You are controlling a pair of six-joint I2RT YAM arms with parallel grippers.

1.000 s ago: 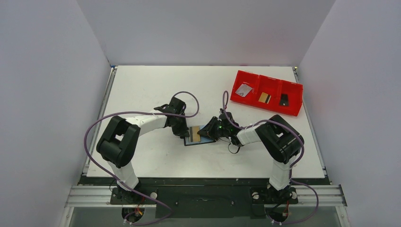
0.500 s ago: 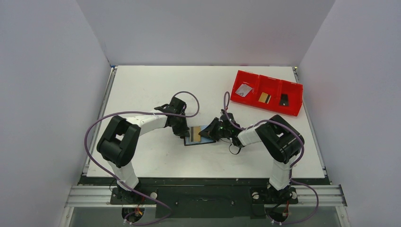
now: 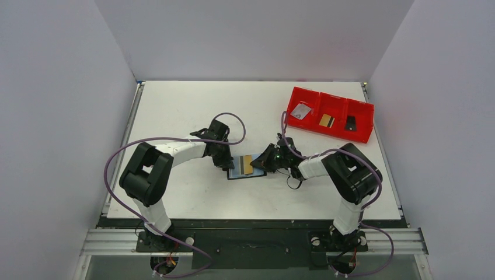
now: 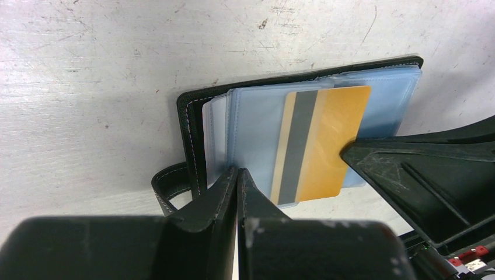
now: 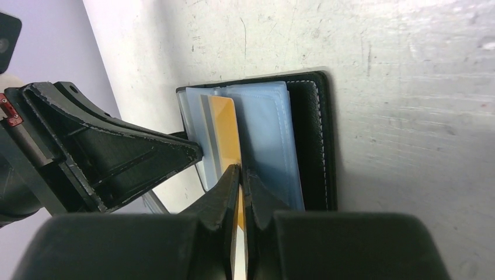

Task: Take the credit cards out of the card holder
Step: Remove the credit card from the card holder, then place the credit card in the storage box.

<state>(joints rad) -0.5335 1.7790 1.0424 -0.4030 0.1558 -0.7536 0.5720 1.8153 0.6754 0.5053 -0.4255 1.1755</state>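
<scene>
The holder (image 4: 190, 134) lies open mid-table between the arms. Left gripper (image 4: 237, 174): closed, tips pressing on the holder's clear sleeves. Right gripper (image 5: 240, 170): clamped on the gold card (image 4: 327, 140), which sits partly out of its sleeve. Three cards (image 3: 326, 120) lie in the red tray (image 3: 335, 133), far right.

You've got four credit cards (image 3: 301, 111) in view: three in the one red tray (image 3: 333, 133), plus a gold card (image 4: 318, 146) at the one card holder (image 4: 190, 122). Two hands: left hand (image 4: 238, 175), right hand (image 5: 240, 172).

gold card (image 5: 226, 131) | end hidden in right jaws | tray cards (image 3: 326, 121) | tiny
</scene>
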